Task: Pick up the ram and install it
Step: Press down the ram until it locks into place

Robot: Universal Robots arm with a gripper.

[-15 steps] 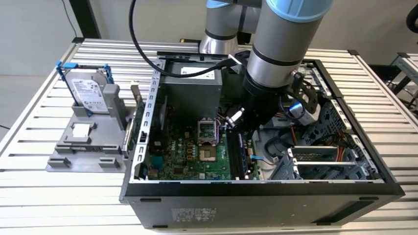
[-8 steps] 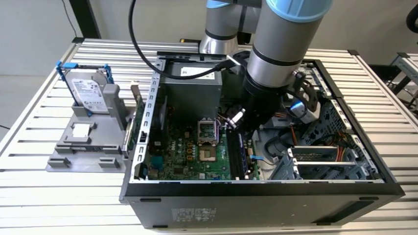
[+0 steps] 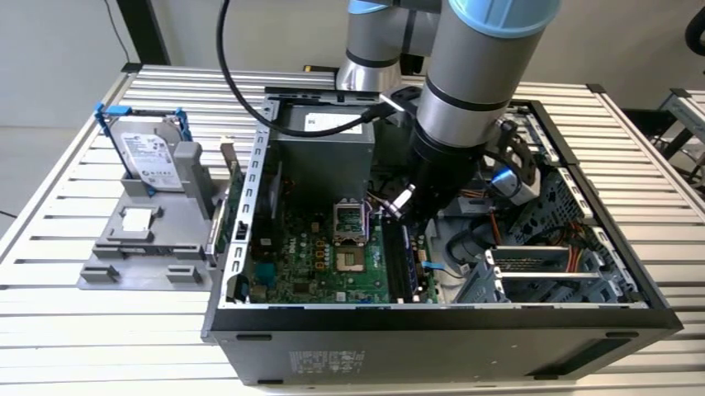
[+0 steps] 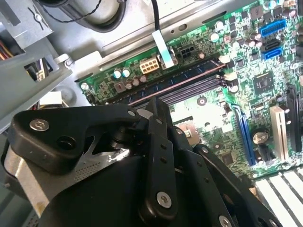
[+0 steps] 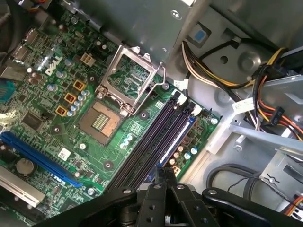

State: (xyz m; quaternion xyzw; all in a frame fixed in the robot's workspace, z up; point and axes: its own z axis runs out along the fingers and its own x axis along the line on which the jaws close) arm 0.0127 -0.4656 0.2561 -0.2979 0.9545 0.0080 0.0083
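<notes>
**Memory stick sits in the outermost slot, pincer right over it**

The arm [image 3: 468, 107] reaches down into the open computer case [image 3: 441, 334], which stands on the slatted metal surface [image 3: 55, 322]. In the exterior view the pincer [image 3: 399, 216] hangs low over the green motherboard [image 3: 319, 256], above its row of long black slots.

In the first wrist view the ram [image 5: 180, 137] stands on edge in the slot nearest the board's edge, beside the empty black slots [image 5: 151, 142]. It shows as a dark bluish strip. The second wrist view shows the same stick [image 4: 184, 79] lying along that outer slot.

The pincer [image 5: 165, 178] has its two fingers pressed close together. Their tips are directly over one end of the stick; I cannot tell if they touch it.

The open processor socket [image 5: 102, 120] lies near the slots. Outside the case, on the exterior view's left, a hard drive [image 3: 149, 157] stands in a grey holder [image 3: 144, 239].
</notes>
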